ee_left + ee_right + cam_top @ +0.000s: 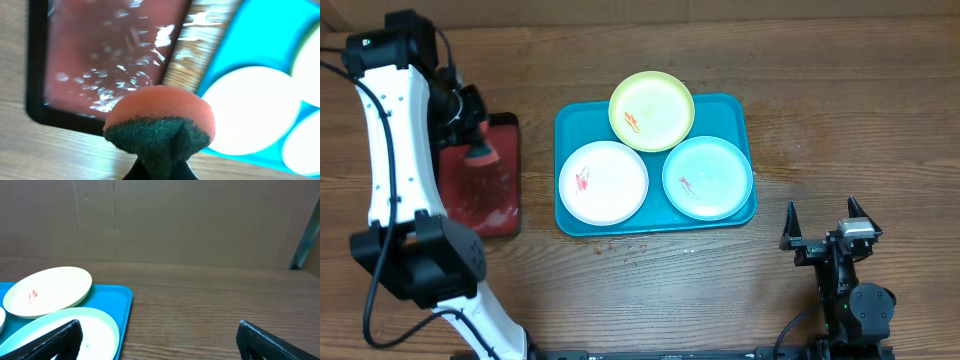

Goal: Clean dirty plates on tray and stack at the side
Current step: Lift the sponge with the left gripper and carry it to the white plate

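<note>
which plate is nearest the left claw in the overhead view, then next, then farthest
From the left claw, gripping a sponge:
1. white plate, left side of the tray
2. yellow-green plate, tray's far edge
3. mint plate, tray's right side

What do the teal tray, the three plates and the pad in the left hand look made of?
Teal tray: likely plastic, smooth, moulded rounded corners. Yellow-green plate, white plate, mint plate: probably plastic, thin raised rims, even colour. Pad, pinched in the left hand: orange foam over dark green fibrous scouring layer.
</note>
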Controlling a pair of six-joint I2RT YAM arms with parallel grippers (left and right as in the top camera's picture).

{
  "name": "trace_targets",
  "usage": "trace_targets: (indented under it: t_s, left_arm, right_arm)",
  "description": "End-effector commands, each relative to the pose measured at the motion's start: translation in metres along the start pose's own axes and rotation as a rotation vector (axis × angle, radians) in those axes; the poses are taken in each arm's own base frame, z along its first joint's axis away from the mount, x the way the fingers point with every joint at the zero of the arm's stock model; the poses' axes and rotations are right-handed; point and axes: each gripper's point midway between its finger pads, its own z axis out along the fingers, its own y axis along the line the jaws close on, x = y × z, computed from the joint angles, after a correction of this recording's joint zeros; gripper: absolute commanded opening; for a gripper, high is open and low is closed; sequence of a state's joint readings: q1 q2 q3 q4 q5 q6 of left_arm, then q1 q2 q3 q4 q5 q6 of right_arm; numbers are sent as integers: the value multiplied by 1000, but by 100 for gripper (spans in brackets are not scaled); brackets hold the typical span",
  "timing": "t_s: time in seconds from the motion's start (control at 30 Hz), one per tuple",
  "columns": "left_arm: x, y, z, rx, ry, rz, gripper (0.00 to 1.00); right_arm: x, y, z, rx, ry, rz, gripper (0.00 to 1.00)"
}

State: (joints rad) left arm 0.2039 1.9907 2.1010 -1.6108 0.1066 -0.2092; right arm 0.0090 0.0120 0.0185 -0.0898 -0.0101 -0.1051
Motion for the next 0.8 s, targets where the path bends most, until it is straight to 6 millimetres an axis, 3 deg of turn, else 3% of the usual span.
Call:
trace_targets:
  t_s: [0.0,0.13,0.3,0.53,0.77]
  left_arm:
    - [20,-49,-7,93,15,116,4]
    - [42,-90,21,99,70,229,4]
    - [71,-131,75,88,113,326,4]
    - [100,-156,148,94,109,327,4]
    - [108,-162,179,56,41,378,4]
  right_arm:
    - [2,-1,0,7,-4,-1,100]
    - [2,-1,0,7,-4,-1,100]
    - [2,-1,0,7,-5,-1,100]
    - [2,-1,0,7,-4,-1,100]
    - [2,-1,0,7,-4,-1,100]
